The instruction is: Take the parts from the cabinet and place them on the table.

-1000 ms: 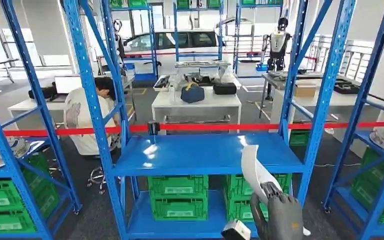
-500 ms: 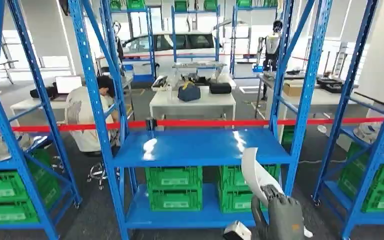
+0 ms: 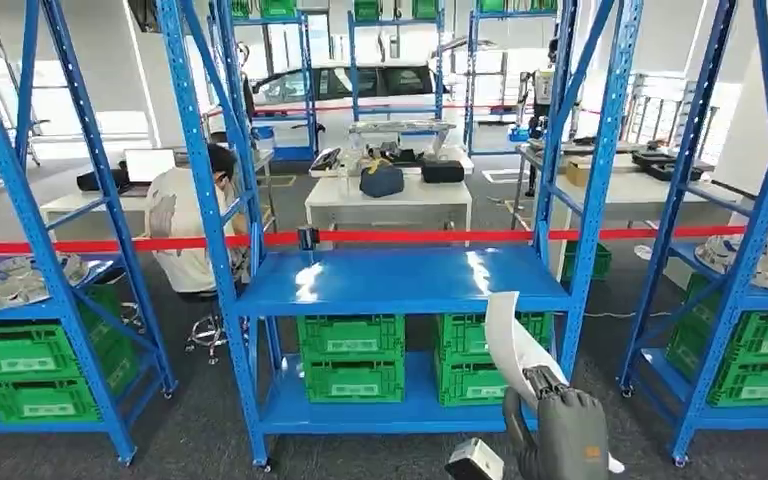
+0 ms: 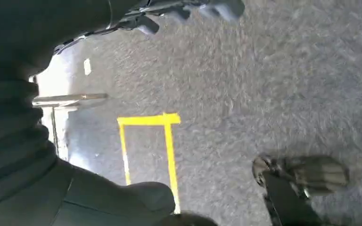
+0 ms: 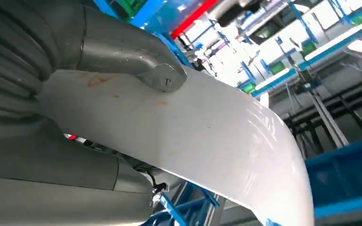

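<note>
My right hand (image 5: pixel 75 94) grips a long, smooth, glossy white curved panel part (image 5: pixel 207 141). My thick grey thumb (image 5: pixel 122 52) lies across its near end, pressing on the white surface, where a few faint orange-brown smudges (image 5: pixel 99 81) show beside the thumb tip. The panel runs away from my hand and bends at its far end. Behind it stand blue metal shelving frames (image 5: pixel 344 183), a red strip (image 5: pixel 193 16) and small green crates (image 5: pixel 275 68) on distant racks.
</note>
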Controlling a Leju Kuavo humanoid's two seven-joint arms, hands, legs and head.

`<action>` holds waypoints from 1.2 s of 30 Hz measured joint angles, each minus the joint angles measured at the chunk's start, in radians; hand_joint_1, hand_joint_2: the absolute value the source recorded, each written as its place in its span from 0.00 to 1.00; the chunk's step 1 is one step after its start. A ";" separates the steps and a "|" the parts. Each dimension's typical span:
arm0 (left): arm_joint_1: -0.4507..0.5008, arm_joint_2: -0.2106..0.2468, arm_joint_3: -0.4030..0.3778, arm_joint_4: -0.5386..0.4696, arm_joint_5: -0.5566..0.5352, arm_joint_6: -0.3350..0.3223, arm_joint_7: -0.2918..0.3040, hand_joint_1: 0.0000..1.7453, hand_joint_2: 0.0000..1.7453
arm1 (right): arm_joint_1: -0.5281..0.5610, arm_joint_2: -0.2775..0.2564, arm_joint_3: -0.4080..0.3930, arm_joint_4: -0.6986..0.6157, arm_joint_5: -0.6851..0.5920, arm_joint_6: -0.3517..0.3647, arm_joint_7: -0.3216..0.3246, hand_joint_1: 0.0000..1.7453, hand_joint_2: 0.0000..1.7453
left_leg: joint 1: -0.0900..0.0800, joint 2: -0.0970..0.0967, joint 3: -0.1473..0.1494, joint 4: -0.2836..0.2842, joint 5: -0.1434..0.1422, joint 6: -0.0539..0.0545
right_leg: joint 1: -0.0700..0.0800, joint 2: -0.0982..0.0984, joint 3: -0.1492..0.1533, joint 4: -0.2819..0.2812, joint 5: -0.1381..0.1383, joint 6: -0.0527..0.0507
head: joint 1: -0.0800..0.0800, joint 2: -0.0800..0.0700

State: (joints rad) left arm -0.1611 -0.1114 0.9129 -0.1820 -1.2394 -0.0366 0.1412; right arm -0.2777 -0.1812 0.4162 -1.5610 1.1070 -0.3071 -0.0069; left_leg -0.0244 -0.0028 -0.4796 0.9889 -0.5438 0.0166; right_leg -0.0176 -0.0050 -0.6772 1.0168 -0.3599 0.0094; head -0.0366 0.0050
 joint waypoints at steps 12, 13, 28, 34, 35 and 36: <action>0.003 -0.005 0.000 0.002 0.002 0.003 0.002 0.00 1.00 | -0.003 -0.004 -0.003 0.004 0.000 -0.002 0.000 1.00 1.00 | 0.018 0.016 -0.197 0.045 0.148 -0.007 | 0.003 0.007 0.200 0.001 -0.212 0.019 | 0.007 0.000; 0.003 -0.005 0.000 0.002 0.002 0.003 0.002 0.00 1.00 | -0.001 -0.004 -0.003 0.004 0.000 -0.004 0.000 1.00 1.00 | 0.017 0.017 -0.198 0.045 0.156 -0.014 | 0.004 0.008 0.187 0.007 -0.216 0.006 | 0.007 0.000; -0.003 -0.006 -0.001 0.003 -0.009 -0.008 0.001 0.00 1.00 | 0.026 -0.009 -0.018 -0.016 0.009 0.002 0.024 1.00 1.00 | 0.024 -0.002 0.019 0.009 -0.021 -0.033 | 0.003 -0.004 0.016 0.012 -0.047 -0.006 | 0.003 0.000; 0.004 -0.005 0.000 0.003 0.000 -0.028 -0.026 0.00 1.00 | 0.067 -0.028 -0.024 -0.031 0.016 0.010 0.035 1.00 1.00 | 0.021 0.008 -0.038 -0.001 0.032 0.020 | -0.005 0.001 -0.027 0.105 -0.155 0.023 | 0.006 0.000; 0.005 -0.005 0.000 0.003 0.003 -0.029 -0.029 0.00 1.00 | 0.070 -0.032 -0.025 -0.032 0.016 0.010 0.034 1.00 1.00 | 0.018 0.009 -0.052 -0.001 0.044 0.022 | -0.003 0.001 -0.049 0.188 -0.213 0.026 | 0.006 0.000; 0.005 -0.005 0.000 0.003 0.004 -0.029 -0.031 0.00 1.00 | 0.072 -0.035 -0.026 -0.032 0.016 0.010 0.034 1.00 1.00 | 0.016 0.010 -0.063 0.000 0.054 0.023 | -0.002 0.002 -0.064 0.254 -0.238 0.027 | 0.006 0.000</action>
State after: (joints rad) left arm -0.1558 -0.1160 0.9129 -0.1789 -1.2356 -0.0656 0.1098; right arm -0.2053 -0.2167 0.3906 -1.5930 1.1234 -0.2968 0.0275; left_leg -0.0083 0.0072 -0.5424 0.9894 -0.4900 0.0399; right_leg -0.0195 -0.0028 -0.7416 1.2706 -0.5984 0.0365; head -0.0305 0.0046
